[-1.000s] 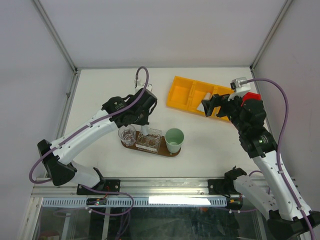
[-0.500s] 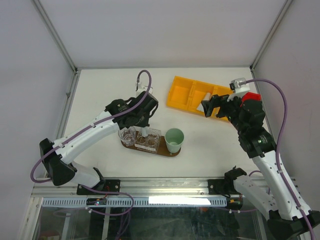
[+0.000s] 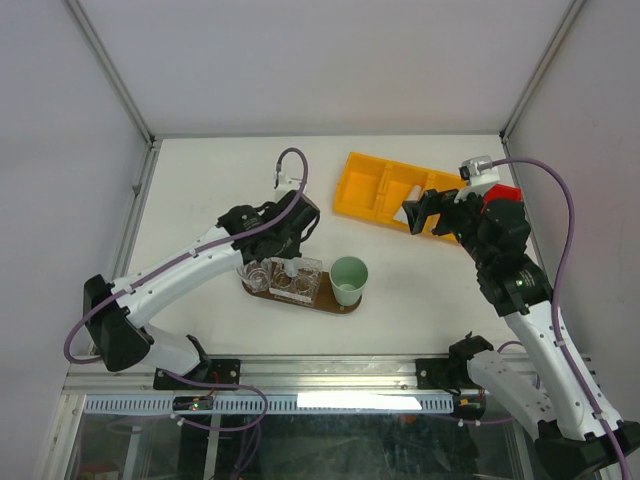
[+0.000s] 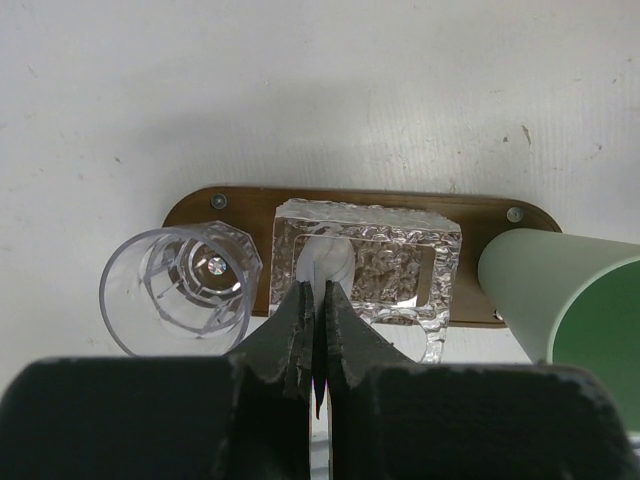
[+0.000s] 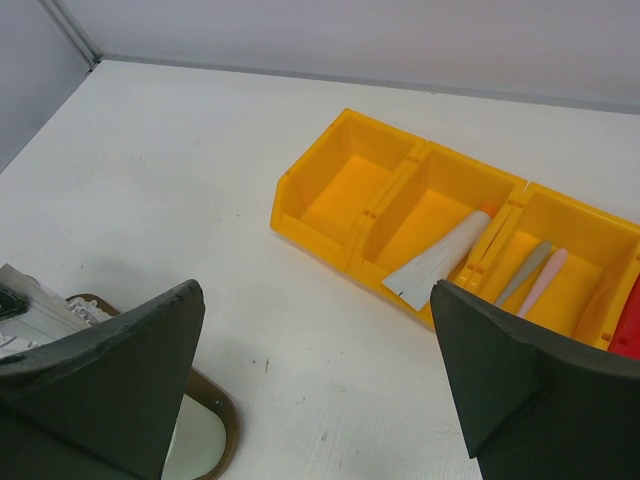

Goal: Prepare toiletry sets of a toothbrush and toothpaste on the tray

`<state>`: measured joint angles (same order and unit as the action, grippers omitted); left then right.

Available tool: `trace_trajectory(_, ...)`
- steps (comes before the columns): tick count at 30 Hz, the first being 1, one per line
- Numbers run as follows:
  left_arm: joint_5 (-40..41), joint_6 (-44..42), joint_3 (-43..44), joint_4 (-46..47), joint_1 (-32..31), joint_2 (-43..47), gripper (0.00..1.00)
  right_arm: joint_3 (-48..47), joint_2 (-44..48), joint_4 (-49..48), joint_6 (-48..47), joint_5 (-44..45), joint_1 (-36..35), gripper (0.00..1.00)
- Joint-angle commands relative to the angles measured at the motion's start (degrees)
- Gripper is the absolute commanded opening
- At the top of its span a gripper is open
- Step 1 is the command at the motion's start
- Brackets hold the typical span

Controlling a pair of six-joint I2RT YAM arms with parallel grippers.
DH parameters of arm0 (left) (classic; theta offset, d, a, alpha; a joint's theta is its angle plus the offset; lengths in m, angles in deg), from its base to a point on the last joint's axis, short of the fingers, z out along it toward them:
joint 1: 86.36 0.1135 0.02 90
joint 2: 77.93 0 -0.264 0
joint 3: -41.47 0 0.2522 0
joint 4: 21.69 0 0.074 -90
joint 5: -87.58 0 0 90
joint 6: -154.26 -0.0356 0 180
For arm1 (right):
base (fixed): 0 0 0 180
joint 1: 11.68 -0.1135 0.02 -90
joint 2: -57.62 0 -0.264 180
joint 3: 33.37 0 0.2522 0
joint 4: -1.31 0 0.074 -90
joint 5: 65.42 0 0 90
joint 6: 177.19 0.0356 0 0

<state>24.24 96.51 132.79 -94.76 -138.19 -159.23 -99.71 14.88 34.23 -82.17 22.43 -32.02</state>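
tray (image 4: 240, 205): dark brown wood
bin (image 5: 310, 225): bright yellow
cup (image 4: 545, 290): mint green
glass (image 4: 180, 290): clear, faceted
holder (image 4: 400, 265): clear, pebbled
tube (image 5: 440, 262): white
brushes (image 5: 527, 270): one grey, one pink

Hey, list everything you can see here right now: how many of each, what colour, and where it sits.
tray: one, dark brown, on the white table in front of the left arm
round glass: one, clear, left end of the tray
square holder: one, clear textured glass, middle of the tray, something white inside
cup: one, mint green, right end of the tray
bin: one, yellow, with compartments, far right part of the table
tube: one, white, in the bin's middle compartment
brushes: two, grey and pink, side by side in the compartment right of the tube
left gripper: one, black, shut, above the square holder
right gripper: one, black, open, raised by the bin
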Motion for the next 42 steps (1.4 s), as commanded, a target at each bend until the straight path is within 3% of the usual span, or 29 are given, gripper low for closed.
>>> trace_trajectory(1,2.0,0.97,-0.76,4.55,-0.88,1.3,0.0,0.1,0.91,-3.27,-0.24,0.0,0.3,1.0)
trace_trajectory(29,2.79,1.35,-4.42,7.28,-1.46,-0.04,0.0,0.05,0.94,-3.17,-0.2,-0.04,0.3,1.0)
trace_trajectory(42,2.39,0.85,-4.14,7.2,-1.43,0.25,0.23,-0.03,0.73,-3.21,-0.25,-0.22,0.3,1.0)
